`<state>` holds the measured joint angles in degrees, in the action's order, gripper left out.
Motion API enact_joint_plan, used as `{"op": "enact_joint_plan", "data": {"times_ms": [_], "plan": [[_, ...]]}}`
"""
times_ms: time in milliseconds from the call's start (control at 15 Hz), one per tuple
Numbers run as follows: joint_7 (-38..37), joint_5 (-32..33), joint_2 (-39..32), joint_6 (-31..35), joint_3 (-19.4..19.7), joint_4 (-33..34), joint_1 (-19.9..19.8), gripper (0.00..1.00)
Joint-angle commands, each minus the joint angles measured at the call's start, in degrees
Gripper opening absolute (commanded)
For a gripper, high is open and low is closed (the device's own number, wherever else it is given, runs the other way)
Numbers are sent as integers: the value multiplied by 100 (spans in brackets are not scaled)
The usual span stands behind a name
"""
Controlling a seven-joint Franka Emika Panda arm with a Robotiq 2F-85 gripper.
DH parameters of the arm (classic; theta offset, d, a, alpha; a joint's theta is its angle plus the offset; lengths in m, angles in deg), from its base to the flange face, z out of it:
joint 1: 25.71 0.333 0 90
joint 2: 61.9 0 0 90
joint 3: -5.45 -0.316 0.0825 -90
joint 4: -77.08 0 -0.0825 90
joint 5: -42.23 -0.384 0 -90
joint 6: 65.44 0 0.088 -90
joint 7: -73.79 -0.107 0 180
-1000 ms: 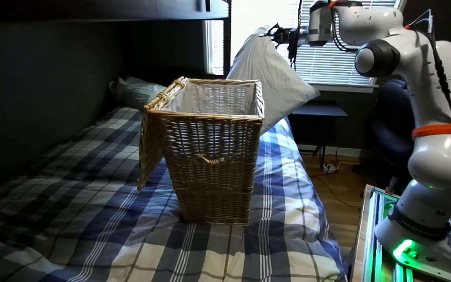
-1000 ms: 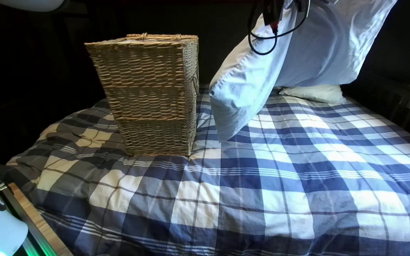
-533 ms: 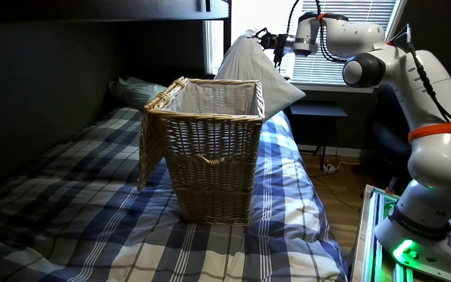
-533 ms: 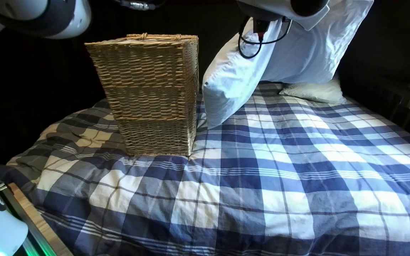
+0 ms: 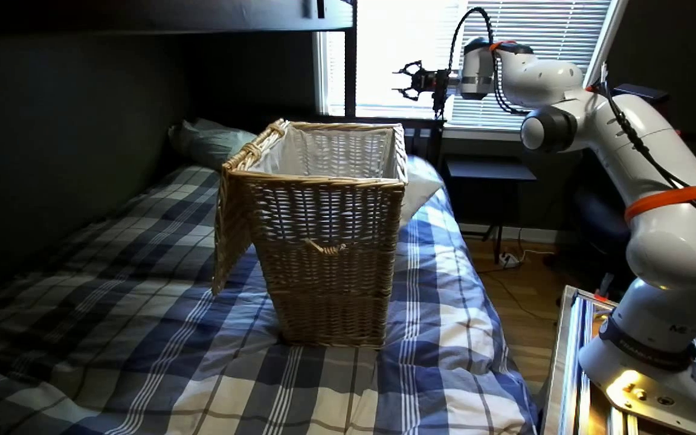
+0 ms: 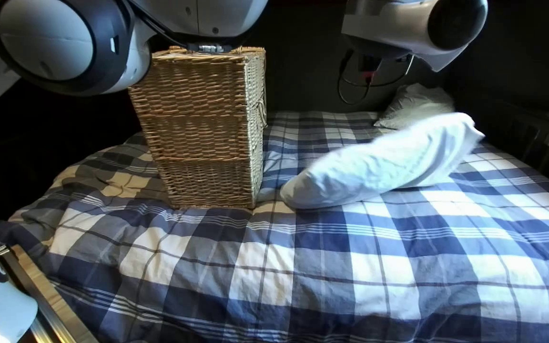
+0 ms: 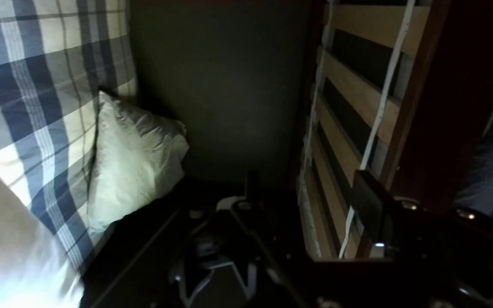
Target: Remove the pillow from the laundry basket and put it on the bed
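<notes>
The white pillow (image 6: 374,162) is on the bed (image 6: 341,276) beside the laundry basket, slanting and a little blurred; I cannot tell whether its whole underside rests on the plaid blanket. In an exterior view most of the pillow (image 5: 418,190) is hidden behind the laundry basket (image 5: 330,260), and its edge fills the lower left of the wrist view. The wicker basket stands upright on the bed with only its pale lining visible inside. Above and beyond the basket, my gripper (image 5: 395,81) is open in front of the window, fingers apart and nothing between them, clear of the pillow.
A greyish pillow (image 5: 212,142) lies at the bed's far corner by the wall. The upper bunk (image 5: 161,13) hangs overhead, its slats (image 7: 345,85) close in the wrist view. The basket's lid (image 5: 233,235) hangs down one side. A small dark table (image 5: 490,168) stands past the bed.
My gripper has opened and let go of the pillow, which has dropped from hanging in the air down to the bed. The gripper has come somewhat lower. The basket has not moved.
</notes>
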<state>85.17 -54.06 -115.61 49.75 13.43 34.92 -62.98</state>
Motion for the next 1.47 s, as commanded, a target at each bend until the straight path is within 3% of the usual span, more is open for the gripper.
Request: {"op": "enact_joint_plan", "data": {"times_ms": [0,133,200,667,1200,1267,1400], "plan": [[-574,1211,-3,-99,238,443,-103,87],[-881,1979,95,-320,268,618,-143,99],[-955,2053,245,-616,561,486,-26,100],[-1092,3428,1135,-2707,1088,439,140,100],[-449,5237,1982,-4042,1960,707,308,100],[-645,4871,1879,-3744,1772,662,212,100],[-550,5071,1994,-3914,1864,692,230,100]]}}
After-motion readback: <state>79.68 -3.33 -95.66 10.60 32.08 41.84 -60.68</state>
